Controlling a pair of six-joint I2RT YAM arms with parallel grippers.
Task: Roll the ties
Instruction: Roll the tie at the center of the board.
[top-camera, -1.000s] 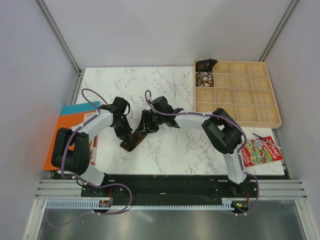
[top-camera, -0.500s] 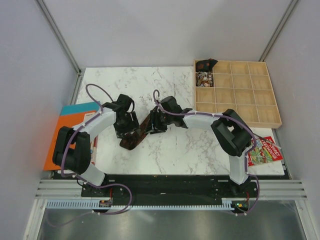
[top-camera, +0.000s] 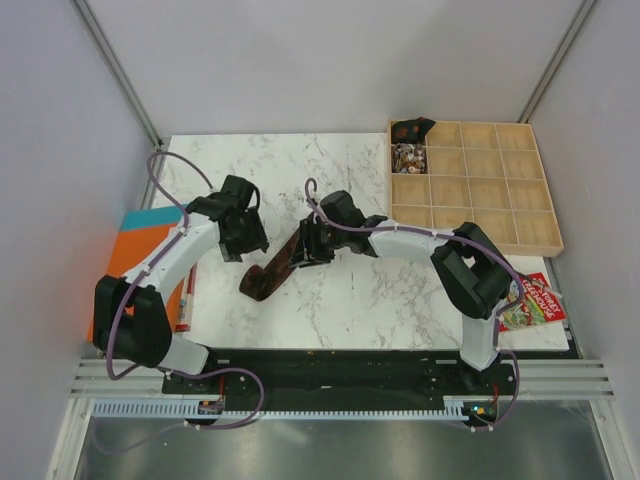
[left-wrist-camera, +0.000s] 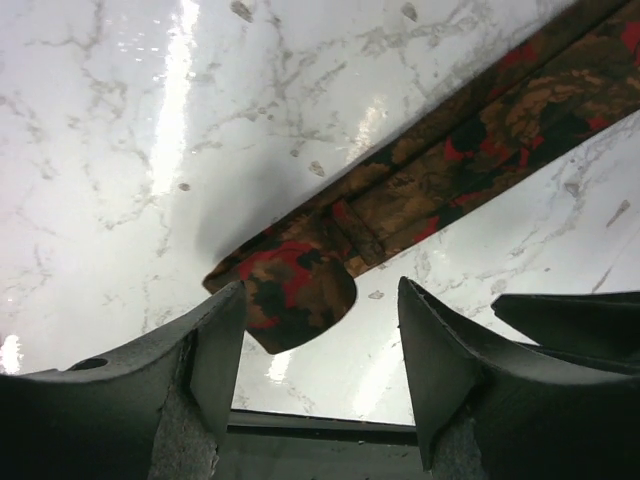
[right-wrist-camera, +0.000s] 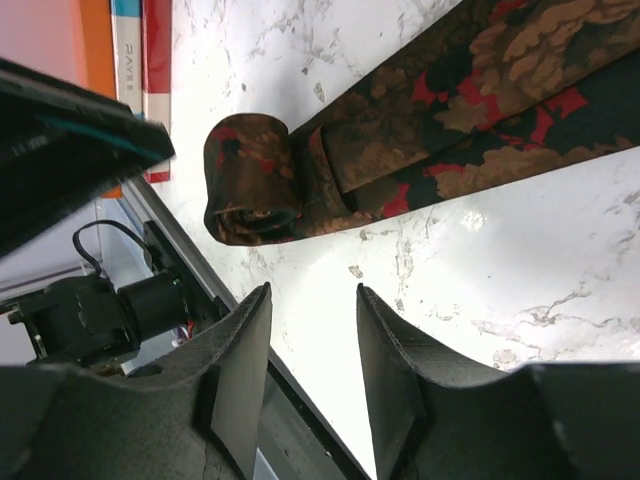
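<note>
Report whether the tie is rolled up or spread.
Partly rolled: the tie has a small coil at one end; the rest lies flat.

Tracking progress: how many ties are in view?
1 for certain: the tie lies on the marble table, near end rolled. A dark bundle and a speckled bundle in the tray might be rolled ties; too small to tell.

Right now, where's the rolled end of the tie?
In the top view, the tie's rolled end lies on the marble table left of centre, just below the open left fingers; the flat length runs diagonally toward the right fingers.
</note>
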